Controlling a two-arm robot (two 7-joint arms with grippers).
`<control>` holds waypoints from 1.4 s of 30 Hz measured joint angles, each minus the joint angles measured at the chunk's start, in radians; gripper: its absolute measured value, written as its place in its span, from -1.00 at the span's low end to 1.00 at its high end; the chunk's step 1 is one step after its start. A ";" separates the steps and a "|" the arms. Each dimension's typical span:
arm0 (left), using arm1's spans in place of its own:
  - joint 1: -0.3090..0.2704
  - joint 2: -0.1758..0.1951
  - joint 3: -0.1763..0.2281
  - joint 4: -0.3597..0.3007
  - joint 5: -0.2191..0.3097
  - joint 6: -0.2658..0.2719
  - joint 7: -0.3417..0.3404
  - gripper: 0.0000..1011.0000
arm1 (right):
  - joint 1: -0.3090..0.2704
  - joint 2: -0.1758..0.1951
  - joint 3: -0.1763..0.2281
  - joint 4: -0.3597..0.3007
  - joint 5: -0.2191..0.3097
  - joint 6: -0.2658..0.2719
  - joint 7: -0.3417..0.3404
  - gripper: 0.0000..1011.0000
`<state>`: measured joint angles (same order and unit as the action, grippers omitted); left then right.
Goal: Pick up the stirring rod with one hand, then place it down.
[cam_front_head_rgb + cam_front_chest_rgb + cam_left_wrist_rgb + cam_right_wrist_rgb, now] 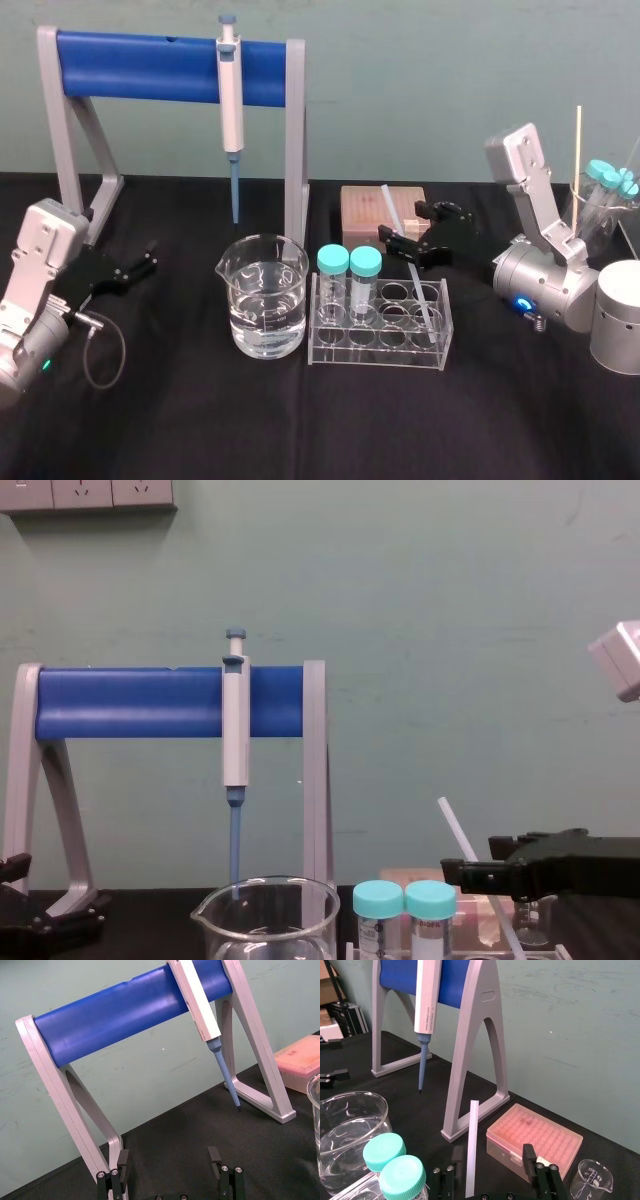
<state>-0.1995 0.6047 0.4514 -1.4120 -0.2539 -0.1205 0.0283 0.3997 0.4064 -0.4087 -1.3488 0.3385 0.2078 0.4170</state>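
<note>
The stirring rod leaned in the clear tube rack, its upper part between the spread, ungripping fingers of the right gripper, while the left gripper sat open at the table's left; the pipette bore print too small to read.

A grey-white pipette hangs on a blue-barred stand at the back of the black desk. In front stands a glass beaker of clear liquid, just beside a clear rack holding two teal-capped tubes; a pink tip box sits behind it
</note>
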 joint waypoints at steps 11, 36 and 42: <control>0.000 0.000 0.000 0.000 0.000 0.000 0.000 0.98 | 0.001 0.000 0.000 0.000 0.001 -0.001 0.000 -0.11; 0.000 0.000 0.000 0.000 0.000 0.000 0.000 0.98 | 0.001 0.000 0.000 0.000 0.001 -0.001 0.001 -0.84; 0.000 0.000 0.000 0.000 0.000 0.000 0.000 0.98 | -0.012 -0.006 0.014 -0.006 0.011 -0.035 0.003 -0.84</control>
<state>-0.1995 0.6047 0.4514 -1.4120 -0.2539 -0.1205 0.0283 0.3873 0.4000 -0.3952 -1.3548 0.3500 0.1729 0.4201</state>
